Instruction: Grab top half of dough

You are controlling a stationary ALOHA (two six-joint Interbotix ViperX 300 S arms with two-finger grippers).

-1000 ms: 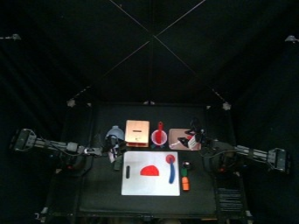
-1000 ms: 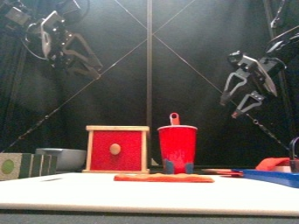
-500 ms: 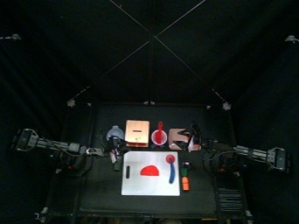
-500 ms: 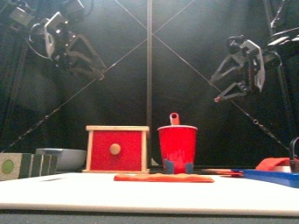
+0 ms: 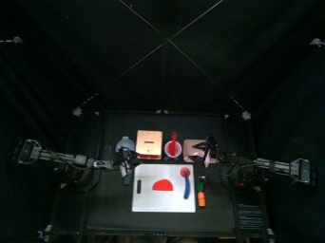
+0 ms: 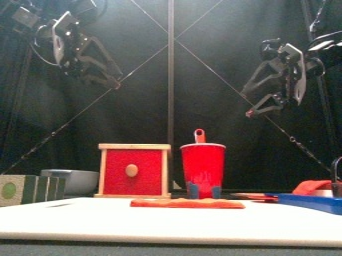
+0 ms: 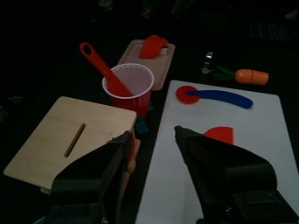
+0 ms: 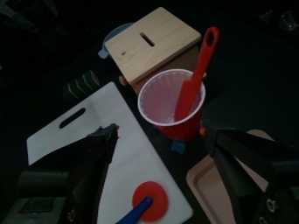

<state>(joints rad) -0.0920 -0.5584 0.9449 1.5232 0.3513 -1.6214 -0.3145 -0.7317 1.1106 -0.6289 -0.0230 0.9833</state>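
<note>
A red cup (image 8: 176, 109) holds a red utensil (image 8: 198, 70) leaning on its rim. Left gripper (image 7: 152, 157) and right gripper (image 8: 158, 144) both hang wide open, holding nothing, near the white board (image 7: 233, 166) bearing the dough (image 7: 219, 134)

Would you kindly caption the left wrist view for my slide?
Open left gripper hovers above the white cutting board, with the small red half-disc dough ahead, ungrasped.
</note>
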